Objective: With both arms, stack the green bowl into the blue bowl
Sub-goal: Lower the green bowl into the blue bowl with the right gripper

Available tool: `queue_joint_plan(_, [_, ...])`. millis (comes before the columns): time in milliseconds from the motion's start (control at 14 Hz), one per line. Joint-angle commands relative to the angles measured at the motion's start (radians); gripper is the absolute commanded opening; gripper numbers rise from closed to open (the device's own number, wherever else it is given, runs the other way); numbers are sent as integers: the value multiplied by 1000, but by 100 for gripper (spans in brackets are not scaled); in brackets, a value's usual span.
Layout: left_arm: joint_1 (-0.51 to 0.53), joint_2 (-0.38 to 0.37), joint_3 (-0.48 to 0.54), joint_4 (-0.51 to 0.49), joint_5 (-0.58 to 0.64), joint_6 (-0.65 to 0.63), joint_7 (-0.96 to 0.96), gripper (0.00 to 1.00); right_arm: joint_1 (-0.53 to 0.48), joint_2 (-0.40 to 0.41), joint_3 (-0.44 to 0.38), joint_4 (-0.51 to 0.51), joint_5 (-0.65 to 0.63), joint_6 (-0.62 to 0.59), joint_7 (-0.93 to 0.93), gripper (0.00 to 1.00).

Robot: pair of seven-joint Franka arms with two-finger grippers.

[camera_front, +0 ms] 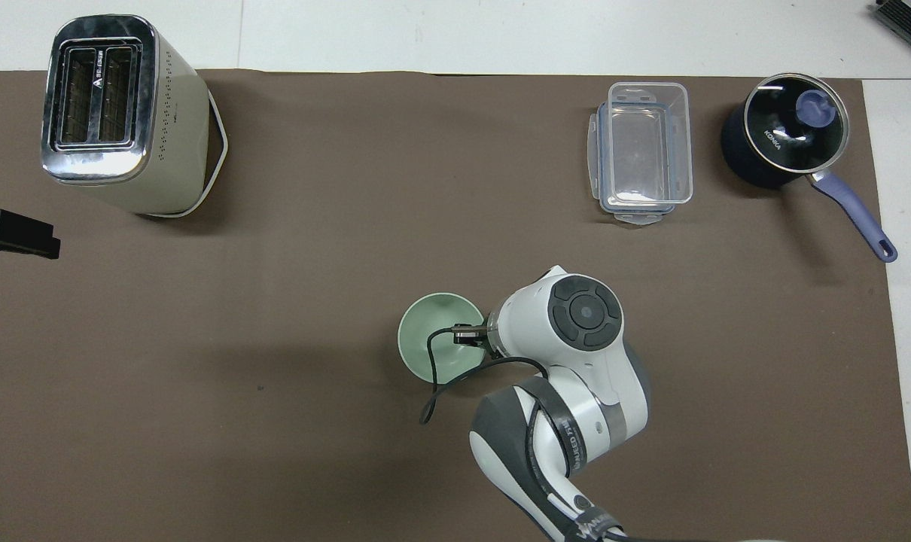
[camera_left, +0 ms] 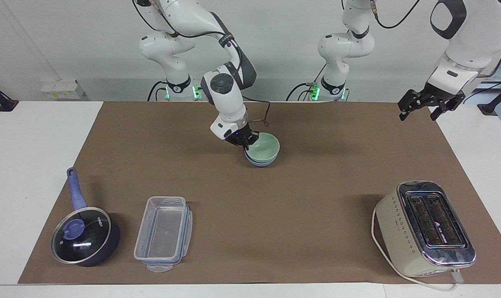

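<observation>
The green bowl (camera_left: 267,148) sits nested in the blue bowl (camera_left: 258,163) on the brown mat, near the robots at the middle of the table. Only a thin blue edge shows under the green one. My right gripper (camera_left: 246,141) is shut on the green bowl's rim, on the side toward the right arm's end. In the overhead view the green bowl (camera_front: 431,339) covers the blue bowl, and the right arm's wrist (camera_front: 576,316) hides most of the gripper. My left gripper (camera_left: 420,106) is open and empty, waiting in the air over the mat's edge at the left arm's end.
A cream toaster (camera_left: 426,227) stands farthest from the robots at the left arm's end. A clear plastic container (camera_left: 163,234) and a dark lidded pot with a blue handle (camera_left: 85,236) stand far from the robots at the right arm's end.
</observation>
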Motion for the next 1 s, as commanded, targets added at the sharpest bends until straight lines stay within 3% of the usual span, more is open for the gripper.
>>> queue_joint_plan(0, [6, -9, -7, -6, 19, -9, -11, 100, 3, -15, -2, -7, 6, -31, -8, 0])
queue_joint_plan(571, [6, -10, -7, -6, 19, -9, -11, 100, 1, -35, -3, -5, -34, -54, -6, 0])
queue_joint_plan(643, [6, -10, -7, -6, 19, -9, -10, 100, 1, -35, -3, -5, -34, -51, -6, 2])
queue_joint_plan(714, [6, -9, -7, -6, 19, -9, -10, 100, 0, -33, -3, -5, -34, -48, -4, 10])
queue_joint_plan(929, [6, -10, -7, -6, 19, -11, -11, 100, -2, -32, -2, 1, -34, -42, 0, 15])
